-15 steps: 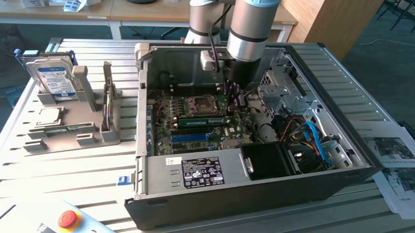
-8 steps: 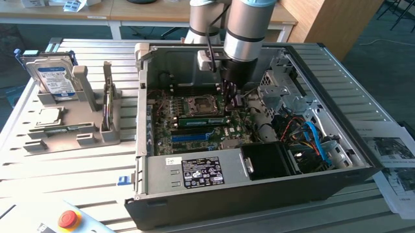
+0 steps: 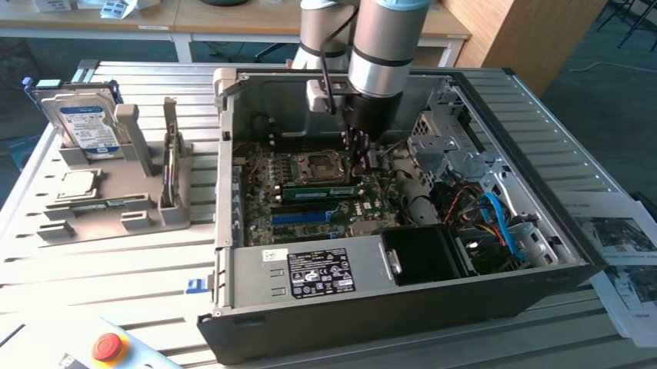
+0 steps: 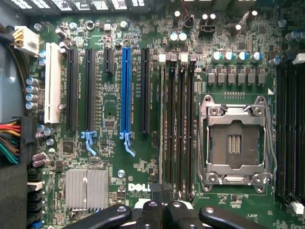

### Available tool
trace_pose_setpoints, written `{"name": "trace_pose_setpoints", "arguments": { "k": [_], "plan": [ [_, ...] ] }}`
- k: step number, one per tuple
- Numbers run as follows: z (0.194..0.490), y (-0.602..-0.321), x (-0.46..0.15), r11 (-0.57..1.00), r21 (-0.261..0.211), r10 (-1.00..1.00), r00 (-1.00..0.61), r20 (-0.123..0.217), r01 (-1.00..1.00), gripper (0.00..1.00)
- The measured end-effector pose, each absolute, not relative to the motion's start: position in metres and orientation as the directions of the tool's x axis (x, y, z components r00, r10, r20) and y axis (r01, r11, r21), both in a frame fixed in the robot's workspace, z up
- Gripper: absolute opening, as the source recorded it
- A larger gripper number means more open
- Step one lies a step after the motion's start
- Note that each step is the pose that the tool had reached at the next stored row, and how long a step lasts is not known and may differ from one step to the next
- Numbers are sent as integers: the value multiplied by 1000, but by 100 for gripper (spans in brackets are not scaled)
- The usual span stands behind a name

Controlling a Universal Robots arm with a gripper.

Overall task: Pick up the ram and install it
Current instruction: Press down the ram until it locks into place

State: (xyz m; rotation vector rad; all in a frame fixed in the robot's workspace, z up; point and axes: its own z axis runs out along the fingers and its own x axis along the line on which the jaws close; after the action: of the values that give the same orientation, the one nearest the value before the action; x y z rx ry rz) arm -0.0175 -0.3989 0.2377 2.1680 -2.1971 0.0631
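evidently the ram [image 3: 318,192] is already inside the case [image 3: 411,307], not out on the table: a green stick with dark chips stands on edge in the bank of slots just beside the cpu socket [image 3: 313,164]. its long axis runs along the slots, from the exterior view's left to the exterior view's right.

the gripper [image 3: 359,163] hangs straight down from the arm over the end of the stick that lies toward the exterior view's right. its fingers are pressed together with no gap, and nothing is clamped between them. whether the tips touch the ram's top edge or hover just above it cannot be told.

in the wrist view the gripper [image 4: 162,210] sits in line with the slots [image 4: 177,133], which run lengthwise away from it, with the socket [image 4: 233,143] just beside them. the rest of the stick therefore lies away from the fingers along that line.
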Motion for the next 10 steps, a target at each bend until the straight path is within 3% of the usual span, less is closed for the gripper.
{"name": "trace_pose_setpoints", "arguments": {
  "k": [10],
  "plan": [
    [238,-399,-32,14,9,-998,-13,67,-1000,10]
  ]
}}
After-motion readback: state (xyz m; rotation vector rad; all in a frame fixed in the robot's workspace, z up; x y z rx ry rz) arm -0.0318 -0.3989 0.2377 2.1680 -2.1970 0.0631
